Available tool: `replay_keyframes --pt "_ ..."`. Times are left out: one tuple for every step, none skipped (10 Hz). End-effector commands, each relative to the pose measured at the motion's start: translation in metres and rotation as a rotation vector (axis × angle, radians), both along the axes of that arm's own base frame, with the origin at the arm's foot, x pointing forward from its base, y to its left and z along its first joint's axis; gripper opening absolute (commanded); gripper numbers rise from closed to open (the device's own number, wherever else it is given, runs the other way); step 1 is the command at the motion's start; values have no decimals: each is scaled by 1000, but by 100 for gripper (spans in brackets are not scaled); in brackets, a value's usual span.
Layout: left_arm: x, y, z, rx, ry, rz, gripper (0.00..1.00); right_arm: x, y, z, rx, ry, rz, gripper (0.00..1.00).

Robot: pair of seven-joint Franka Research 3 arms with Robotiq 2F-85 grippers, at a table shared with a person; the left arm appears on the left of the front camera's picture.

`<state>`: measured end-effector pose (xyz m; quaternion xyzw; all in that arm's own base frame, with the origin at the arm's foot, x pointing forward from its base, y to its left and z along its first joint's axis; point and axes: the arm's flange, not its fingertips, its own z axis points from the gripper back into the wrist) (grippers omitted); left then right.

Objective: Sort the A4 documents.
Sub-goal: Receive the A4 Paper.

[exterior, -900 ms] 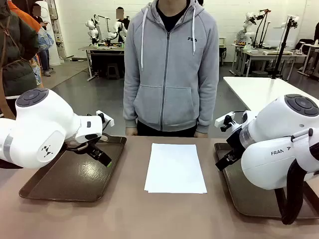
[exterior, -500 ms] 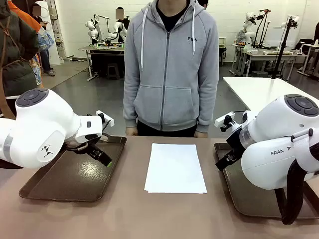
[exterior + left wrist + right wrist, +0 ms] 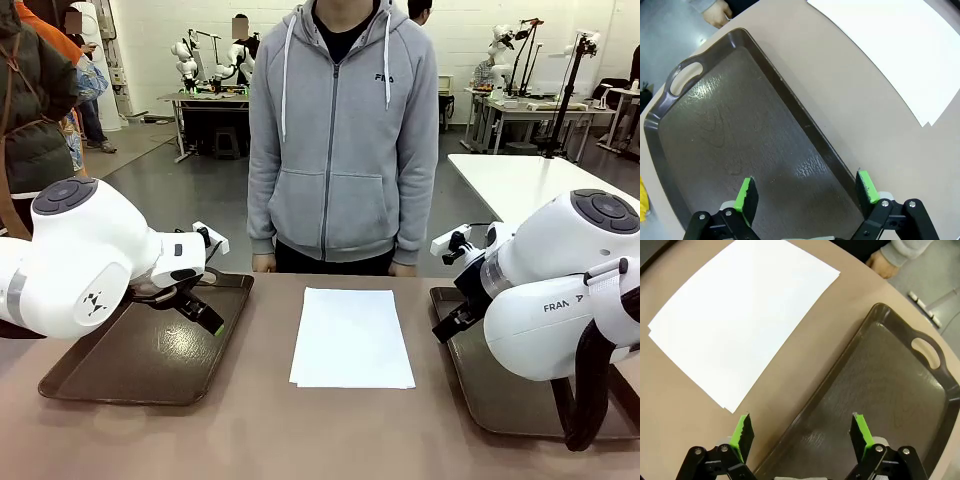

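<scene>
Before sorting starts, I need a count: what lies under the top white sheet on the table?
The A4 documents lie stacked on the table; a second sheet's edge peeks out at one corner. How many more lie beneath is covered by the top sheet.

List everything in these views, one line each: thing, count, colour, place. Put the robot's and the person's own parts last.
Thin flat rectangular A4 paper sheets: a small stack, at least two by the offset corner, white, middle of the table between the trays.
Rectangular handled trays: two, dark brown, one at the table's left, one at its right, nothing in them.
Table: one, tan, under everything.
Person: one, grey zip hoodie, standing at the far side.
Person's hands: two, at the far table edge.
Left end effector: one, black with green pads, open, above the left tray's inner rim.
Right end effector: one, black with green pads, open, above the right tray's inner rim.
</scene>
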<state>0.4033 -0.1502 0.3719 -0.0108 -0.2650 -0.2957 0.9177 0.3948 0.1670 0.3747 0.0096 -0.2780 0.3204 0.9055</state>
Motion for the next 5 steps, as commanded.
replay_keyframes --pt "0 0 0 0 0 0 100 0 0 0 1 0 0 100" --pt "0 0 0 0 0 0 100 0 0 0 1 0 0 100" --pt "0 0 0 0 0 0 100 0 0 0 1 0 0 100" --pt "0 0 0 0 0 0 100 0 0 0 1 0 0 100" --pt "0 0 0 0 0 0 100 0 0 0 1 0 0 100"
